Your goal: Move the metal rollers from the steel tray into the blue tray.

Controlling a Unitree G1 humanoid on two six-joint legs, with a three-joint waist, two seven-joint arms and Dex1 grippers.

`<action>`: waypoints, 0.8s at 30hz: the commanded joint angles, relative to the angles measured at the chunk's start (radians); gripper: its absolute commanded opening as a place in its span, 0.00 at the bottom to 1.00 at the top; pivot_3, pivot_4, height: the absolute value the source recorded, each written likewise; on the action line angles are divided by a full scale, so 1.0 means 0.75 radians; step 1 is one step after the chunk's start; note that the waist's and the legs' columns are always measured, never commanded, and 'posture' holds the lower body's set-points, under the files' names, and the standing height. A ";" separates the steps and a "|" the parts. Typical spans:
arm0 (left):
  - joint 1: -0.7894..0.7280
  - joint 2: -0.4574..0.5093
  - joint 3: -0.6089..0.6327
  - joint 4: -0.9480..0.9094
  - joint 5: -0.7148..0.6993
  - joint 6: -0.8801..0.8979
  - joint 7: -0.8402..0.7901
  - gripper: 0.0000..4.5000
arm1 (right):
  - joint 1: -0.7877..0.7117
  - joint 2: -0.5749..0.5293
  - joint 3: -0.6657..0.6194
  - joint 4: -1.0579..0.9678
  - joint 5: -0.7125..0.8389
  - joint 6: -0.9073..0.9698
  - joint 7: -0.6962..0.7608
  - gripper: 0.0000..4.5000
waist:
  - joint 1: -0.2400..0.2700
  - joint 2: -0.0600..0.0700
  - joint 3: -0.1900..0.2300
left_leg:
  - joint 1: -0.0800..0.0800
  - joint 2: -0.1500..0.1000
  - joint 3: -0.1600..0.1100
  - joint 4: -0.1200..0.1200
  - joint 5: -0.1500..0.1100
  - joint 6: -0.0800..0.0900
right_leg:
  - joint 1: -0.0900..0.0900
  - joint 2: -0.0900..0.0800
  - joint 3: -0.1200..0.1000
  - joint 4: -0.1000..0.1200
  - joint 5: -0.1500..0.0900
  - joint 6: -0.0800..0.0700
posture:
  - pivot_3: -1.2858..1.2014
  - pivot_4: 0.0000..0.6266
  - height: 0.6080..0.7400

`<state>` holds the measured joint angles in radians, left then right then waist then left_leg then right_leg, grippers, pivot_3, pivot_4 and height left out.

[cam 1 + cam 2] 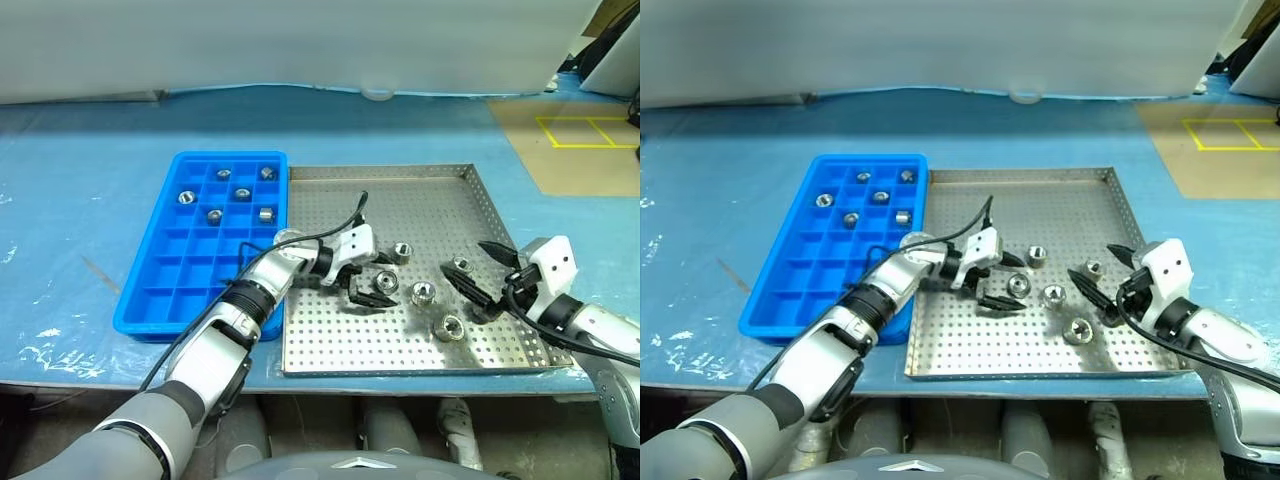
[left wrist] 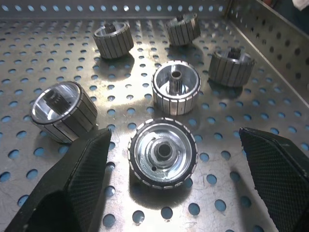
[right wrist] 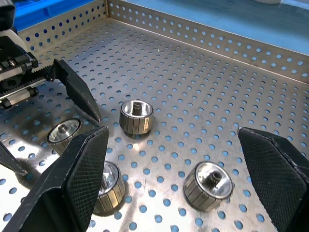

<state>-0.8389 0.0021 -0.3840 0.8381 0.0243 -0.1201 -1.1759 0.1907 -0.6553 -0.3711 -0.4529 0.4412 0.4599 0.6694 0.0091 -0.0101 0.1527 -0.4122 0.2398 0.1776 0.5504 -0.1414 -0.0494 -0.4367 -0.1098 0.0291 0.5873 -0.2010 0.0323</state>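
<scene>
Even, bright overhead light. Glare on the steel tray [image 2: 270,43] and rollers [image 2: 161,154]; short soft shadows beneath them. My near fingers [image 2: 72,188] slightly soft.

Workshop bench: blue sheeting [image 1: 90,190]; yellow floor tape [image 1: 585,132]; perforated steel tray [image 1: 400,175].

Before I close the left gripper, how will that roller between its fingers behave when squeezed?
The roller stands on its flat end on the steel tray, so it probably won't roll away. It looks like solid metal, likely rigid and heavy for its size. Its ribbed side should help the left gripper hold it.
</scene>
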 commanded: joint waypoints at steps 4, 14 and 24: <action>-0.026 -0.019 -0.022 0.087 0.068 -0.100 0.017 0.75 | 0.062 0.016 -0.082 -0.098 0.034 -0.003 -0.035 1.00 | -0.011 0.005 -0.003 | 0.001 0.000 0.000 0.000 0.000 0.000 | 0.002 -0.001 0.000 0.000 -0.001 0.002 | 0.32 0.24 1.00; 0.046 0.041 0.181 -0.095 -0.095 0.066 0.110 0.38 | -0.220 -0.016 0.139 0.007 0.045 0.026 0.058 1.00 | -0.038 0.008 -0.005 | 0.001 0.000 0.000 0.001 0.000 0.000 | 0.000 0.000 0.000 0.001 0.001 0.002 | 0.39 0.24 1.00; 0.339 0.121 0.474 -0.846 -0.291 0.434 0.540 0.38 | -0.770 0.051 0.557 0.443 -0.063 -0.073 0.354 1.00 | 0.025 0.007 -0.004 | -0.001 0.001 -0.001 0.001 0.001 0.001 | 0.000 -0.001 -0.003 0.002 0.002 0.000 | 0.53 0.24 1.00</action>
<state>-0.5906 0.0937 -0.0625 0.3043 -0.1638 0.1747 -0.8280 -0.3512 -0.6230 0.0300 -0.1451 0.4023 0.4432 0.8992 0.0281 -0.0048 0.1496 -0.4129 0.2406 0.1771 0.5509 -0.1404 -0.0480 -0.4368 -0.1104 0.0264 0.5890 -0.1994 0.0321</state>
